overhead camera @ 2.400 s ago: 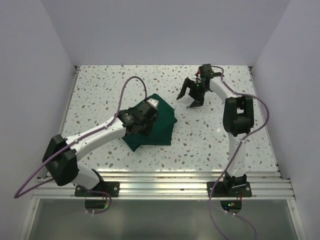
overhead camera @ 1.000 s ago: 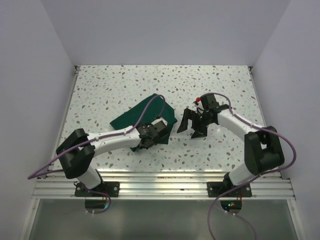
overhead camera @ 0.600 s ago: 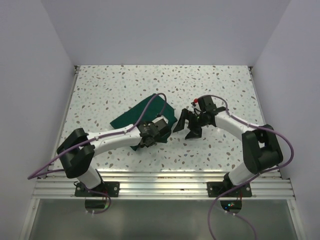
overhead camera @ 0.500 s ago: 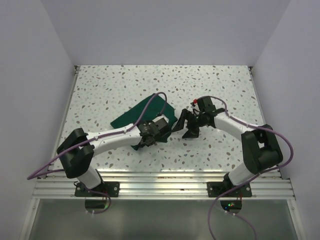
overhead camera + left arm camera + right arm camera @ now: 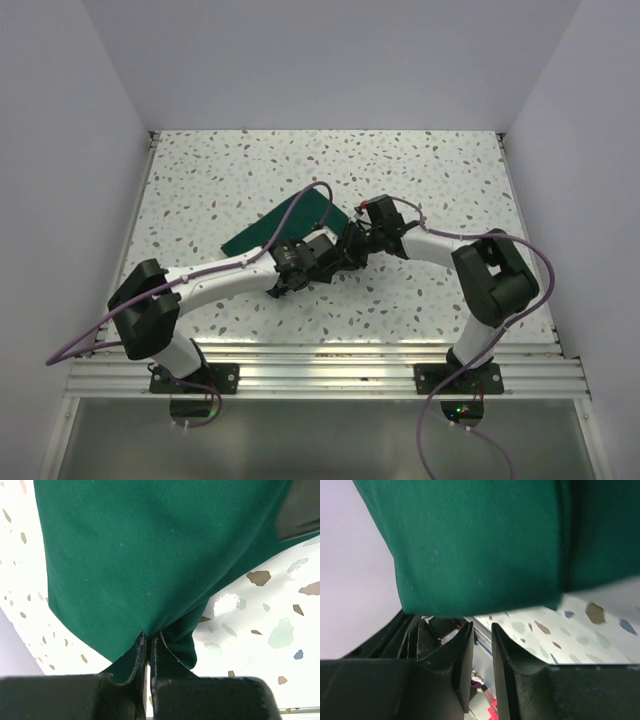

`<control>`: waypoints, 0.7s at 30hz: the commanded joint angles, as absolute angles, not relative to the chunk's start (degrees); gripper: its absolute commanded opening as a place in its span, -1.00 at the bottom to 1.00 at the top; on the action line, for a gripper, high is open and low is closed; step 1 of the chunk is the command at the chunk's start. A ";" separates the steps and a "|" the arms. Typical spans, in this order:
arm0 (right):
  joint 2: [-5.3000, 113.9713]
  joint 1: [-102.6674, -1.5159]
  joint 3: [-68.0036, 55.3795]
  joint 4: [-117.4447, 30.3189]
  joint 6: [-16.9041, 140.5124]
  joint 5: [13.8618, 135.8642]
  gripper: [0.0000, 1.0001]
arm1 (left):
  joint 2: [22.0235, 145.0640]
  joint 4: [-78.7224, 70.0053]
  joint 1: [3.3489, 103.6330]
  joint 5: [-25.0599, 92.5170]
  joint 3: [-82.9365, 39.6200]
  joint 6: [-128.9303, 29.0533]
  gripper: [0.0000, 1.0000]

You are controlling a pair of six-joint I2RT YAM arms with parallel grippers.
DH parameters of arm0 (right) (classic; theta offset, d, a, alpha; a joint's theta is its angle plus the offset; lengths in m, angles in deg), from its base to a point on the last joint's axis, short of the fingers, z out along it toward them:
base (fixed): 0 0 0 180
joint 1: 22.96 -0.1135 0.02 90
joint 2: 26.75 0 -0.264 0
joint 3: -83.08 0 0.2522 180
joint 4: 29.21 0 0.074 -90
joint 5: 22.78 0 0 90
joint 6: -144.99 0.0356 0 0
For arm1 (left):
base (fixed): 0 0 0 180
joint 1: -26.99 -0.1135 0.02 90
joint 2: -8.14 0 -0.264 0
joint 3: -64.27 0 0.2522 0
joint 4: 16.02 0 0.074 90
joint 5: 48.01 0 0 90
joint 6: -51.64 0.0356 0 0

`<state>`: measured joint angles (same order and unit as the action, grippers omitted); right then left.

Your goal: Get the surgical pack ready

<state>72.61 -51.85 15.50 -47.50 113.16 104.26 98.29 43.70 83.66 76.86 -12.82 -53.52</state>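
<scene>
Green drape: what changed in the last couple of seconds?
Left tool came to the near corner of the green drape and pinched it. Right tool swung in from farther back to its right edge, jaws narrowing. The drape spread leftward, still on the table.

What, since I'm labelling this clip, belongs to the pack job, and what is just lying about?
Job: green drape; left claw, pinching it; right claw, at its edge.
Just there: speckled table; purple cables.
</scene>
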 commanded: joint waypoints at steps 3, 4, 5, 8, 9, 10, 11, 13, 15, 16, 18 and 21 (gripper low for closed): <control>75.73 -53.99 12.02 -38.93 119.14 104.66 -0.57 | 94.62 42.92 83.86 78.82 -14.00 -51.81 -1.00; 76.69 -54.43 11.93 -37.27 120.28 104.66 -0.59 | 94.45 42.92 83.86 78.90 -13.74 -51.72 -1.00; 77.05 -54.52 12.10 -36.21 120.99 104.66 -0.62 | 94.36 42.75 83.86 78.82 -13.65 -51.72 -1.00; 78.28 -55.66 12.89 -31.38 124.15 103.70 -0.66 | 92.87 41.96 83.86 77.94 -13.30 -51.46 -1.00; 78.55 -56.18 13.42 -26.93 126.77 103.35 -0.67 | 92.52 41.52 83.86 77.42 -13.21 -51.37 -1.00; 78.98 -56.36 13.95 -24.80 128.10 102.39 -0.69 | 92.25 41.34 83.86 77.32 -13.12 -51.11 -1.00; 79.34 -56.71 14.65 -23.03 129.33 101.94 -0.73 | 91.90 41.16 83.86 77.15 -13.12 -50.93 -1.00; 80.21 -57.42 15.35 -18.02 132.67 100.28 -0.75 | 92.16 40.90 83.86 76.80 -13.38 -50.67 -1.00; 81.18 -58.03 16.58 -11.73 135.91 98.70 -0.77 | 92.34 40.64 83.86 76.27 -13.56 -50.49 -1.00; 81.62 -58.21 17.72 -9.94 136.89 96.42 -0.77 | 92.34 40.55 83.86 75.92 -13.47 -50.23 -1.00; 82.06 -58.82 18.69 -5.21 139.70 93.78 -0.77 | 92.25 40.11 83.86 75.21 -13.65 -50.22 -1.00; 82.76 -59.87 21.24 2.35 142.43 88.07 -0.76 | 91.99 39.76 83.86 74.51 -13.47 -50.40 -1.00</control>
<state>81.74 -58.78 19.48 -11.70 136.75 96.41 94.61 42.69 83.63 75.49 -12.64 -51.16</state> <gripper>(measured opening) 0.120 0.021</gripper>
